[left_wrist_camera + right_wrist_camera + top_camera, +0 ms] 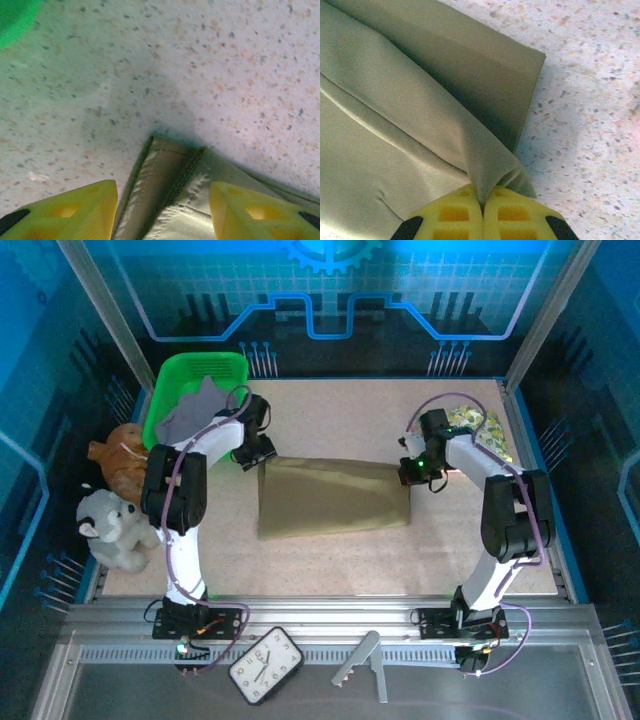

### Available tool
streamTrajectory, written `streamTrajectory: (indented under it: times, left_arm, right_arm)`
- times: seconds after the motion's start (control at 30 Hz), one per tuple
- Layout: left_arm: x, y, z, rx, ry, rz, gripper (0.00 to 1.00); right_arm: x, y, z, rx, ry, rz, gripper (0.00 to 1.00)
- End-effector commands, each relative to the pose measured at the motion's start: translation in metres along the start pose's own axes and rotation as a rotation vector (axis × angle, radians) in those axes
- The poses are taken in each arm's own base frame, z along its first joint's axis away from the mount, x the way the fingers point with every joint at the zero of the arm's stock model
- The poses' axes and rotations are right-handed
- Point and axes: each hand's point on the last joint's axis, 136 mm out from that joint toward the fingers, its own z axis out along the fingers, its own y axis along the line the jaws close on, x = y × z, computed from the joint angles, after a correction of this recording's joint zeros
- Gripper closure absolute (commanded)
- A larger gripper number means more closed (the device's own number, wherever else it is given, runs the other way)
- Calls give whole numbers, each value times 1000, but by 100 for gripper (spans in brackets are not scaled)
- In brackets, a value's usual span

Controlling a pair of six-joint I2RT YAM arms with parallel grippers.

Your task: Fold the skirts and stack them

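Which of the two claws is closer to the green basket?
Left. The left gripper sits close by the green basket, at the olive skirt's far-left corner. The right gripper pinches the skirt's opposite edge, much farther away.

No legible text or numbers

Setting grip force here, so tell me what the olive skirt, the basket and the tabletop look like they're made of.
The olive skirt looks like woven cotton twill, matte: fine diagonal ribs, stitched hems. The basket is probably moulded plastic: smooth, evenly bright green. The tabletop is a hard speckled surface, stone-look laminate or composite; can't tell which.
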Motion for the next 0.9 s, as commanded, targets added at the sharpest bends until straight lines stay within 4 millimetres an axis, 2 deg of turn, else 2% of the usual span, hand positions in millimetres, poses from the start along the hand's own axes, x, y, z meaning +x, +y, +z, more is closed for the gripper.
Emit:
streamTrajectory:
  times: [0.0,0.23,0.4,0.47,0.57,0.63,0.7,0.87]
  left_arm:
    - [15,-12,-4,54,44,28,48]
    - [18,-28,9,97,77,51,53]
    - [13,-29,12,81,63,68,59]
    - [11,-27,13,69,56,77,64]
    - [8,-27,12,66,40,90,80]
    - [4,-25,4,63,12,88,92]
    - [1,-22,-9,60,-22,83,100]
    - [4,-1,-57,50,-108,41,100]
  right_arm:
    - [2,-5,1,2,26,-2,100]
    - [-2,4,7,-24,39,-17,100]
    - [-1,6,9,-29,41,-15,100]
    - [-2,7,9,-32,38,-15,100]
    - [-2,9,8,-39,32,-15,100]
    - [-4,10,4,-40,22,-15,100]
    - [-7,13,-3,-46,0,-16,100]
    - [-18,25,-28,-62,-70,-36,100]
